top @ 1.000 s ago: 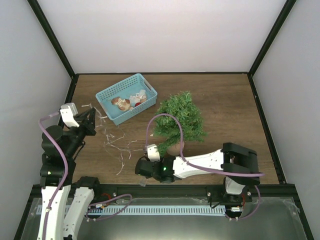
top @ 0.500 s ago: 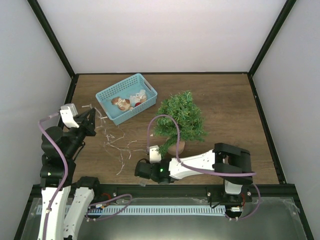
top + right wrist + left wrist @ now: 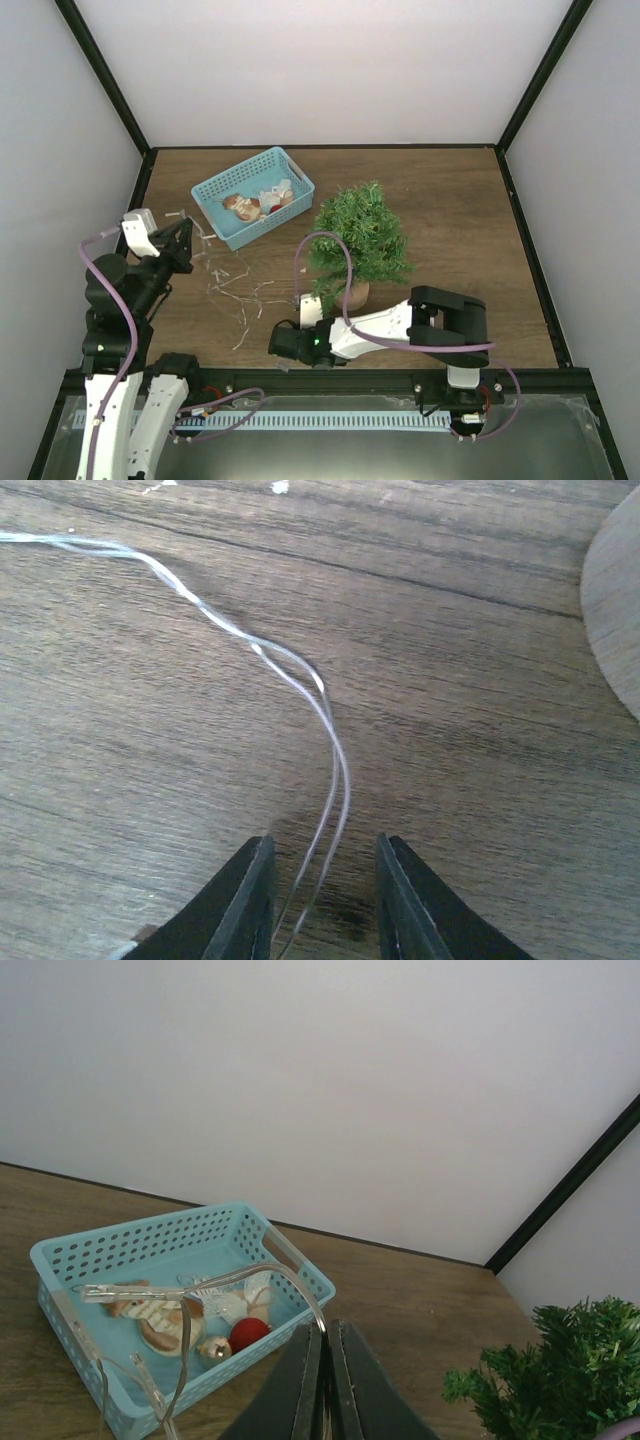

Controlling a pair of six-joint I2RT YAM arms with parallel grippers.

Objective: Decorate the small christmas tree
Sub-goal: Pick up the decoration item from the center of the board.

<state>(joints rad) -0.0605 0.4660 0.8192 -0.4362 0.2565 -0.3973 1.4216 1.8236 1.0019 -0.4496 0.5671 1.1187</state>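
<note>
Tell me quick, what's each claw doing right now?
Left gripper: closed, pinching the wire.
Right gripper: open, the wire lying loose between its jaws.

Light-blue basket of ornaments at back-left of the wooden table, clear wire strands alongside.

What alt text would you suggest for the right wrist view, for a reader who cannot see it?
Close-up of the right hand, its two dark fingers apart over a wooden table, with a thin clear wire of two strands running between them and curving to the upper left. A rounded tan edge shows at right.
</note>
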